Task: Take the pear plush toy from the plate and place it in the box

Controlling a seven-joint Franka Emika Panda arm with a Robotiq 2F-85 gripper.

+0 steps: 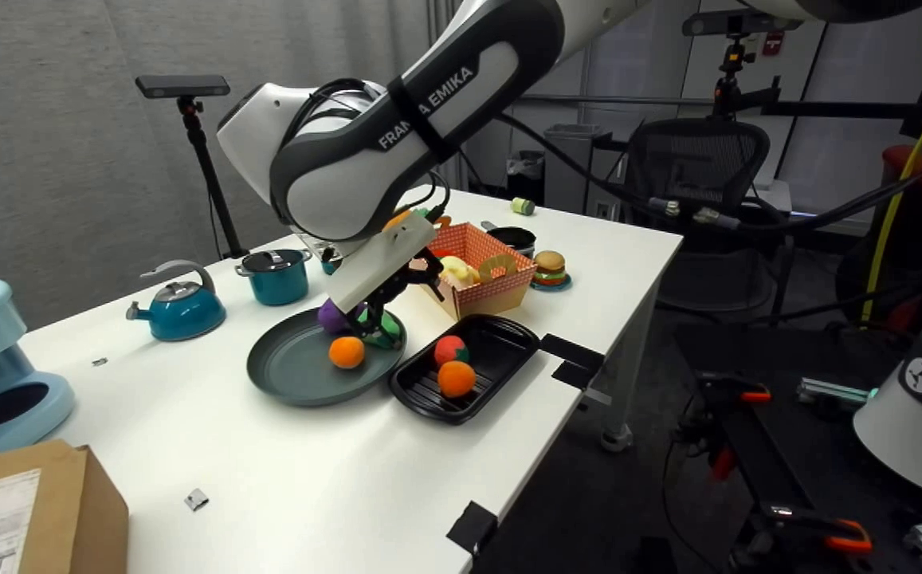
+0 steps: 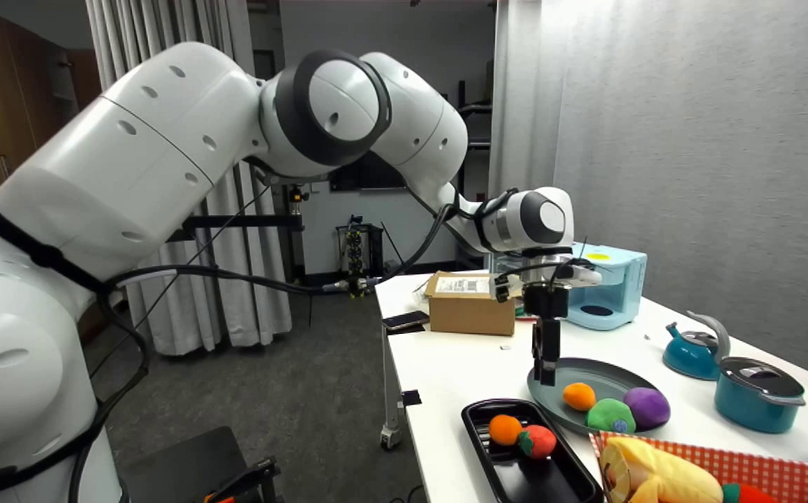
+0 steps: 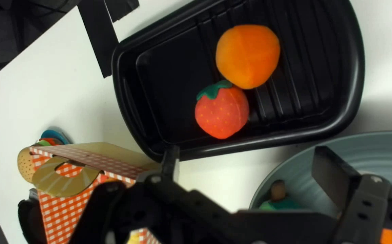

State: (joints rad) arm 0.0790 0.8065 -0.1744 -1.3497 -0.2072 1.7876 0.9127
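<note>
The green pear plush toy (image 1: 387,328) lies on the round dark grey plate (image 1: 285,368), beside a purple toy and an orange ball. It also shows on the plate (image 2: 610,377) in an exterior view (image 2: 612,416). In the wrist view only its brown stem and part of its green top (image 3: 279,203) show above the gripper body. My gripper (image 3: 250,159) is open and empty, its fingers wide apart, above the plate's edge and the gap to the black tray. The box (image 1: 500,293), orange checkered and open-topped, stands past the plate with a yellow toy in it.
A black tray (image 1: 500,383) with a strawberry toy (image 3: 222,112) and an orange ball (image 3: 248,56) stands beside the plate. A purple toy (image 2: 647,407) touches the pear's side. A teal pot (image 1: 279,283), a kettle (image 1: 187,309) and a cardboard carton (image 2: 471,314) are also on the table.
</note>
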